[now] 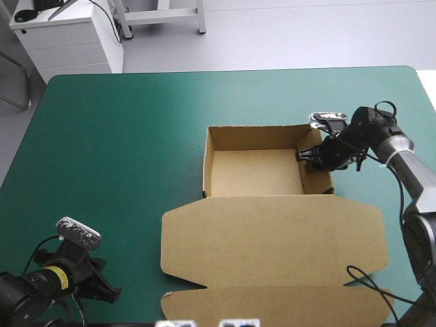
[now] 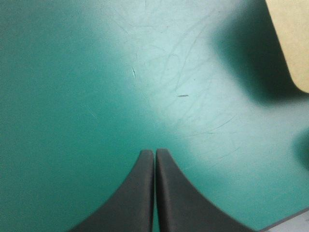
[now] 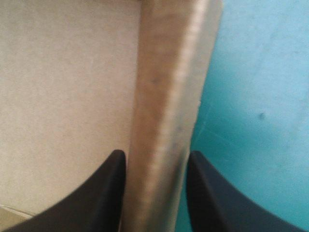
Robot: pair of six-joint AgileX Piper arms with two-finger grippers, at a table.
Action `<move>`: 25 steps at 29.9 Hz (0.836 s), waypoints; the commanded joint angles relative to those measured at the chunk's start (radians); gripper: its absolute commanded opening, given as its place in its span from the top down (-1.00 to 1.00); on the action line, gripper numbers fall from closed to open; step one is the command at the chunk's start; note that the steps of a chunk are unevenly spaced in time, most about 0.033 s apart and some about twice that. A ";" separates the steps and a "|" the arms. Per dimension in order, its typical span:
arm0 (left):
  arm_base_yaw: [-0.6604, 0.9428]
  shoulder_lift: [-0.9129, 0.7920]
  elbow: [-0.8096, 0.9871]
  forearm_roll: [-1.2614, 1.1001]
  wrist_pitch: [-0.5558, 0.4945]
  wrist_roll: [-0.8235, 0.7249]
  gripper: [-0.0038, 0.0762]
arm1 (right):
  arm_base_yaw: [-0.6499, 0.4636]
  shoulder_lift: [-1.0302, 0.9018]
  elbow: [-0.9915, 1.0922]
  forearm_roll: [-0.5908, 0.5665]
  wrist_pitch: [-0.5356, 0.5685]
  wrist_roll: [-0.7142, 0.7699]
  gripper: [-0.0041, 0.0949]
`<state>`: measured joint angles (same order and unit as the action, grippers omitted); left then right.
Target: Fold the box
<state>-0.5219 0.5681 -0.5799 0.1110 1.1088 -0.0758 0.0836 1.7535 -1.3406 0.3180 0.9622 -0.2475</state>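
Observation:
The brown box lies right of the table's middle as an open tray with its lid flat toward the front edge. My right gripper is at the tray's right wall. In the right wrist view that wall stands between the black fingers, which are still partly open, and the right gripper is closing on it. The tray floor lies beside the wall. My left gripper hangs still above the table at the front left corner, well away from the box. It is shut over bare cover, and a corner of the lid shows ahead.
The lid's outer flap reaches the table's front edge. The teal-green cover lies bare across the left half and along the far edge.

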 commanded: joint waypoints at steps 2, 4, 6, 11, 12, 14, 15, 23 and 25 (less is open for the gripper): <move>-0.001 0.003 -0.022 0.009 -0.042 -0.012 0.92 | -0.006 -0.043 -0.034 0.064 -0.060 0.000 0.86; -0.001 0.003 -0.022 0.009 -0.042 -0.012 0.92 | -0.006 -0.043 -0.038 0.084 -0.076 -0.023 0.95; -0.001 0.003 -0.022 0.009 -0.042 -0.012 0.92 | -0.006 -0.043 -0.053 0.087 -0.098 -0.038 0.95; -0.001 0.003 -0.022 0.009 -0.042 -0.012 0.92 | -0.017 -0.043 -0.124 0.010 -0.172 -0.038 0.95; -0.001 0.003 -0.022 0.009 -0.042 -0.012 0.92 | -0.021 -0.043 -0.146 -0.024 -0.185 -0.033 0.95; -0.001 0.003 -0.022 0.009 -0.042 -0.012 0.92 | -0.033 -0.043 -0.187 -0.101 -0.209 0.005 0.95; -0.001 0.003 -0.022 0.009 -0.042 -0.012 0.92 | -0.043 -0.043 -0.209 -0.145 -0.222 0.026 0.95; -0.001 0.003 -0.022 0.015 -0.044 -0.012 0.92 | -0.187 -0.043 -0.312 -0.420 -0.284 0.171 0.95; -0.001 0.003 -0.022 0.019 -0.044 -0.012 0.92 | -0.242 -0.041 -0.312 -0.415 -0.284 0.176 0.95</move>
<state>-0.5219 0.5681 -0.5788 0.1145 1.1068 -0.0758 -0.0918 1.7574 -1.6126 -0.0697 0.7393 -0.1014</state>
